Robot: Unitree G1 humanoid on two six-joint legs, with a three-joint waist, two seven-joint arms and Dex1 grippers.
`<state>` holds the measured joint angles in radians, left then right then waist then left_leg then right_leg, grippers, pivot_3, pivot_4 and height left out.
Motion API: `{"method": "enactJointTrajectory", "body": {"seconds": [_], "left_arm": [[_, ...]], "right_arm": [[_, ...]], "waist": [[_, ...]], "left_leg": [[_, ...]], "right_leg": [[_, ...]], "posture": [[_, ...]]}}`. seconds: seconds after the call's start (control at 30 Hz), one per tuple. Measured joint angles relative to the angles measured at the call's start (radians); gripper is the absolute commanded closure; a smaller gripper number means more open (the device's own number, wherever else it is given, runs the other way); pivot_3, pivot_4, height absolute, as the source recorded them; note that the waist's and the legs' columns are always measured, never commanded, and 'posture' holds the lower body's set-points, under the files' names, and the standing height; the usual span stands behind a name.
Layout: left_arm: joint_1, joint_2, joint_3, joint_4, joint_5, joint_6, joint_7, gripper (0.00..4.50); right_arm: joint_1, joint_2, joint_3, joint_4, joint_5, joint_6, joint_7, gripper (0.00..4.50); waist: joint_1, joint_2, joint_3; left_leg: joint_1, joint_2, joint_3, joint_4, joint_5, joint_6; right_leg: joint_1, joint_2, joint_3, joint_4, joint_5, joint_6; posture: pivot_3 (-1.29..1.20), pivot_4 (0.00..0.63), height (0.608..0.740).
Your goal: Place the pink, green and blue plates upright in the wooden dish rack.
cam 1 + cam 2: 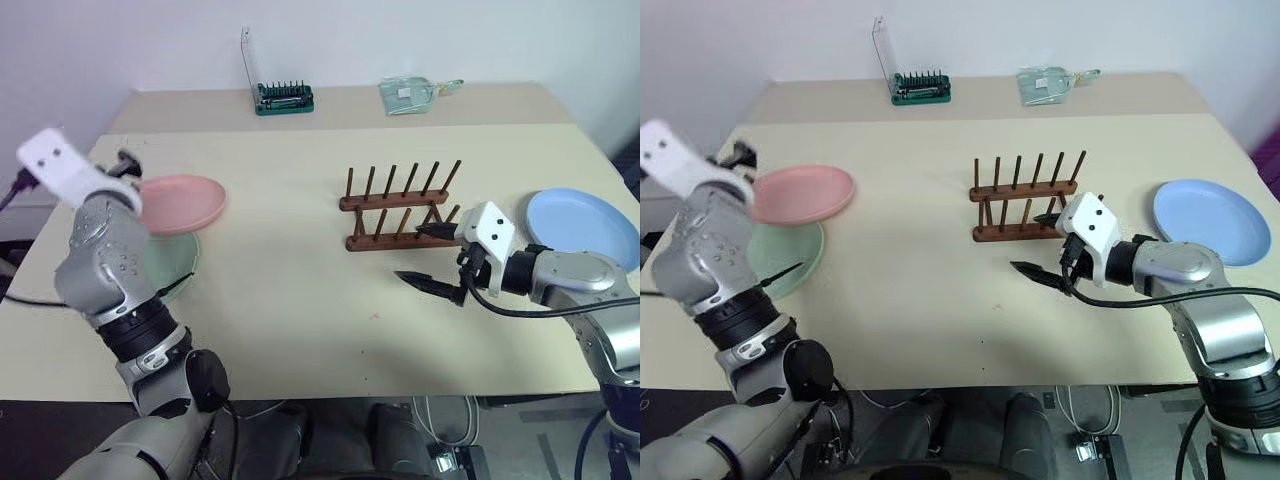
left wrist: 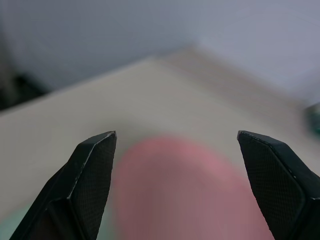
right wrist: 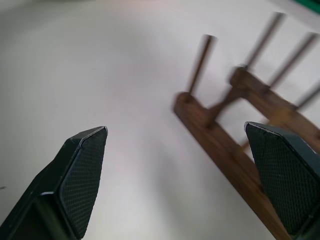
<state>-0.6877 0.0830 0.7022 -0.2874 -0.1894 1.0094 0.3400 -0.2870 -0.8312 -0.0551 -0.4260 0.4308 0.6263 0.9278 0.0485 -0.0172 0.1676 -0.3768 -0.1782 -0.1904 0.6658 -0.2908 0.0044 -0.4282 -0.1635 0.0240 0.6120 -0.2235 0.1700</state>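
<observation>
Wooden dish rack (image 1: 398, 208) stands empty mid-worktop (image 1: 300, 290); pink plate (image 1: 183, 203) lies near the left edge, overlapping the green plate (image 1: 175, 260) beneath it, and the blue plate (image 1: 585, 226) lies flat at the right edge. Left gripper (image 2: 175, 145) hangs above the pink plate, its 2 fingers spread wide, holding nothing. Right gripper (image 1: 432, 255) sits just beside the rack's near rail, wide open and empty.

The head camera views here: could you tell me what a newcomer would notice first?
The empty wooden dish rack stands mid-table, with the right gripper open just in front of it. The pink plate overlaps the green plate on the robot's left by the open left gripper; the blue plate lies far right.
</observation>
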Motion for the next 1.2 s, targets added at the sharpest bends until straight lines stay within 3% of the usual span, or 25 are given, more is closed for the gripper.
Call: {"method": "enactJointTrajectory", "body": {"seconds": [0.13, 0.27, 0.4, 0.5, 0.7, 0.73, 0.87, 0.97, 1.1, 1.2], "left_arm": [[0.006, -0.081, 0.052, -0.042, -0.034, 0.069, 0.059, 0.55], [0.007, -0.086, 0.072, -0.038, -0.056, 0.095, 0.074, 0.55], [-0.040, -0.081, 0.145, 0.095, -0.126, 0.098, 0.059, 0.55], [-0.068, -0.063, 0.176, 0.208, -0.166, 0.070, 0.055, 1.39], [-0.075, -0.020, 0.141, 0.255, -0.217, -0.007, 0.011, 4.30], [-0.081, -0.014, 0.130, 0.247, -0.228, -0.019, 0.002, 4.41], [-0.064, 0.001, 0.057, 0.233, -0.238, -0.041, -0.035, 4.41], [-0.020, 0.038, -0.079, 0.200, -0.236, -0.079, -0.145, 4.41], [-0.031, 0.073, -0.272, 0.143, -0.236, -0.131, -0.280, 4.41], [-0.066, 0.019, -0.369, 0.120, -0.274, -0.147, -0.355, 4.41]], "right_arm": [[-0.033, 0.003, 0.023, 0.000, 0.027, 0.013, 0.026, 0.00], [-0.029, 0.009, 0.040, 0.000, 0.033, 0.013, 0.028, 0.00], [0.012, 0.015, 0.046, -0.005, 0.022, -0.005, 0.012, 0.00], [0.058, 0.017, 0.042, -0.018, 0.010, -0.029, -0.003, 0.00], [0.169, 0.012, 0.007, -0.053, -0.001, -0.046, -0.031, 0.00], [0.176, 0.010, 0.001, -0.056, -0.004, -0.047, -0.035, 0.00], [0.191, 0.007, -0.008, -0.088, -0.006, -0.052, -0.050, 0.00], [0.172, 0.007, -0.014, -0.088, -0.009, -0.051, -0.062, 0.00], [0.011, 0.056, -0.011, -0.087, 0.024, -0.012, -0.109, 0.00], [-0.138, 0.106, 0.061, -0.089, -0.070, -0.058, -0.195, 0.00]], "waist": [[0.013, -0.005, 0.001], [0.016, -0.005, 0.001], [0.019, -0.005, 0.001], [0.017, -0.005, 0.001], [0.016, -0.005, 0.001], [0.016, -0.005, 0.001], [0.016, -0.005, 0.001], [0.016, -0.005, 0.001], [0.014, -0.005, 0.001], [0.013, -0.005, 0.001]], "left_leg": [[0.000, 0.000, 0.000, 0.001, 0.000, 0.000], [0.000, 0.001, 0.000, 0.000, 0.000, -0.001], [0.000, 0.001, 0.000, 0.000, 0.000, -0.001], [0.000, 0.001, 0.000, 0.000, 0.000, -0.001], [0.001, 0.001, 0.001, 0.000, -0.001, -0.001], [0.001, 0.001, 0.001, 0.000, -0.001, -0.001], [0.002, 0.001, 0.001, 0.000, -0.001, -0.001], [0.001, 0.001, 0.001, 0.000, -0.001, -0.001], [0.001, 0.001, 0.001, 0.000, -0.001, -0.001], [0.001, 0.001, 0.001, 0.000, -0.001, -0.001]], "right_leg": [[0.000, 0.000, 0.000, 0.000, 0.000, 0.000], [0.000, 0.000, 0.000, 0.000, 0.000, 0.000], [0.000, 0.000, 0.000, 0.001, 0.000, 0.000], [-0.001, 0.000, 0.000, 0.001, 0.000, 0.000], [-0.001, 0.000, 0.000, 0.001, 0.000, 0.000], [0.000, 0.000, 0.000, 0.001, 0.000, 0.000], [0.000, 0.000, 0.000, 0.001, 0.000, 0.000], [0.000, 0.000, 0.000, 0.001, 0.000, 0.000], [0.000, 0.000, 0.000, 0.000, 0.001, -0.001], [0.000, 0.000, 0.000, 0.000, 0.001, -0.001]], "posture": [[0.00, 0.150, 0.740], [0.00, 0.150, 0.740], [0.00, 0.150, 0.740], [0.00, 0.150, 0.740], [0.00, 0.150, 0.740], [0.00, 0.150, 0.740], [0.00, 0.150, 0.740], [0.00, 0.150, 0.740], [0.00, 0.150, 0.740], [0.00, 0.150, 0.740]]}}
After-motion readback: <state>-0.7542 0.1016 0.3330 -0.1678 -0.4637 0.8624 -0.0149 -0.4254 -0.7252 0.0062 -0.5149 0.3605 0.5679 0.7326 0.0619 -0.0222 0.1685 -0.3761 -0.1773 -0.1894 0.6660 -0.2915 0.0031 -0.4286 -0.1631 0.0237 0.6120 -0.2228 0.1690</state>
